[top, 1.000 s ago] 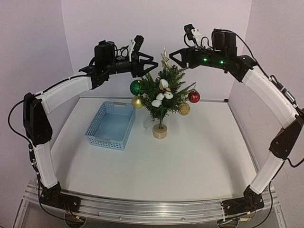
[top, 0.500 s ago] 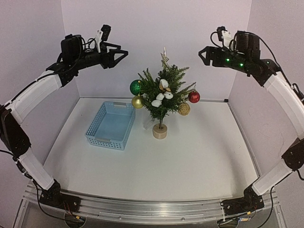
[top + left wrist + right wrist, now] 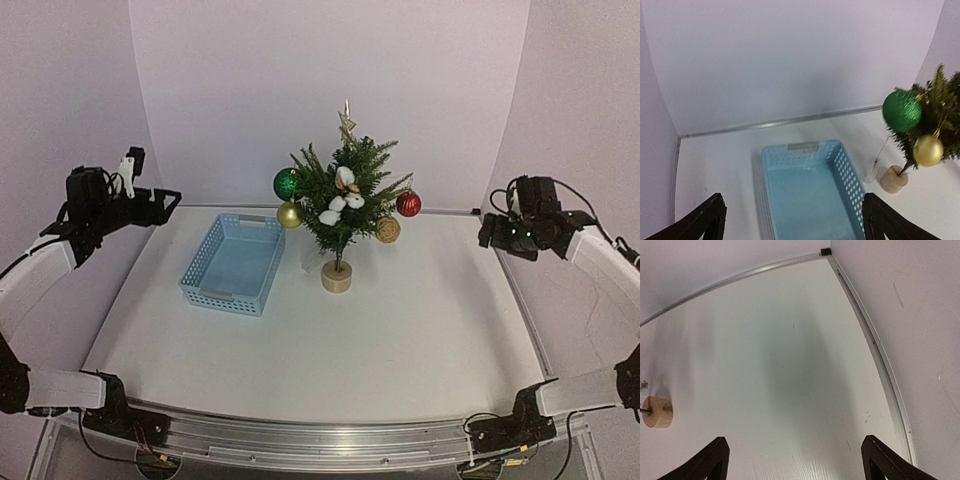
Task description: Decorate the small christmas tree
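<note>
The small christmas tree [image 3: 343,195] stands at the back middle of the table on a round wooden base [image 3: 337,277]. It carries a green ball [image 3: 286,183], a gold ball [image 3: 290,214], a red ball [image 3: 408,204], a glittery gold ball [image 3: 387,230], white cotton pieces and a star on top. The left wrist view shows its left side with the green ball [image 3: 902,110] and gold ball [image 3: 928,150]. My left gripper [image 3: 165,205] is open and empty, far left of the tree. My right gripper [image 3: 487,234] is open and empty at the right. The base [image 3: 657,412] shows in the right wrist view.
An empty blue basket [image 3: 232,263] sits left of the tree; in the left wrist view its rim [image 3: 802,146] lies between my fingers. A small clear piece [image 3: 871,170] on a thin wire lies by the trunk. Purple walls close the table at the back and both sides.
Both arms have drawn away from the tree top, swinging outward and down to the table's left and right sides. The tree and its ornaments have not moved.
</note>
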Robot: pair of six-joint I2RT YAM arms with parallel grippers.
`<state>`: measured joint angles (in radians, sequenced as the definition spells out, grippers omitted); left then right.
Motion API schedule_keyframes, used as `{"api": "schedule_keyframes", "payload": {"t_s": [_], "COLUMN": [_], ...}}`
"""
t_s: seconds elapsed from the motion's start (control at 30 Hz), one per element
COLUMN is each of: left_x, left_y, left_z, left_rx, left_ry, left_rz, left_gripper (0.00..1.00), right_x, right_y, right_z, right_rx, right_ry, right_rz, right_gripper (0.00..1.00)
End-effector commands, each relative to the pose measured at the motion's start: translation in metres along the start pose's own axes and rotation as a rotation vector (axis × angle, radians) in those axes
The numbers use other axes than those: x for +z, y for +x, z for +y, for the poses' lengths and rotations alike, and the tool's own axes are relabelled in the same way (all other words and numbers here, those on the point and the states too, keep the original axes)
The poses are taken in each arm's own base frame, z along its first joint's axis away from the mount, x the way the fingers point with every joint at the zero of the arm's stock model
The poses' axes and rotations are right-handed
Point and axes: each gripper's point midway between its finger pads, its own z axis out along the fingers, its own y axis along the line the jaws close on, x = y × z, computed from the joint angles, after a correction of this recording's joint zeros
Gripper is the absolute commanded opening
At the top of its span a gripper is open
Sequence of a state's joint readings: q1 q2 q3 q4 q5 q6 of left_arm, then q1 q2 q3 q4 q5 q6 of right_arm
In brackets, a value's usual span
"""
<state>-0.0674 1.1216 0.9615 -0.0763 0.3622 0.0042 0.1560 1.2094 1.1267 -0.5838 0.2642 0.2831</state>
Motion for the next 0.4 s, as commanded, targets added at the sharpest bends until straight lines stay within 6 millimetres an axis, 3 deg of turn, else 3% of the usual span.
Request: {"api": "schedule_keyframes", "payload": {"t_s": [0.0, 0.17, 0.37], "left_x": [-0.022, -0.033, -0.034], "left_y": [0.050, 0.104, 0.130], "left_z": [0.038, 0.052, 0.049], "left_rx": [-0.075, -0.121, -0.168], "left_ry": [-0.151, -0.186, -0.160], "left_rz": [0.037, 0.101, 0.150], "left_gripper": [0.96, 0.99, 1.00], "right_x": [0.002, 0.003, 0.005], "right_y": [0.028, 0.060, 0.084], "right_z": [-0.023, -0.053, -0.068], "right_rx": [0.130, 0.255, 0.329], "right_ry": [0.077, 0.173, 0.217], "right_rz": [-0.025, -0.063, -0.077], "right_gripper": [0.91, 0.92, 0.87]}}
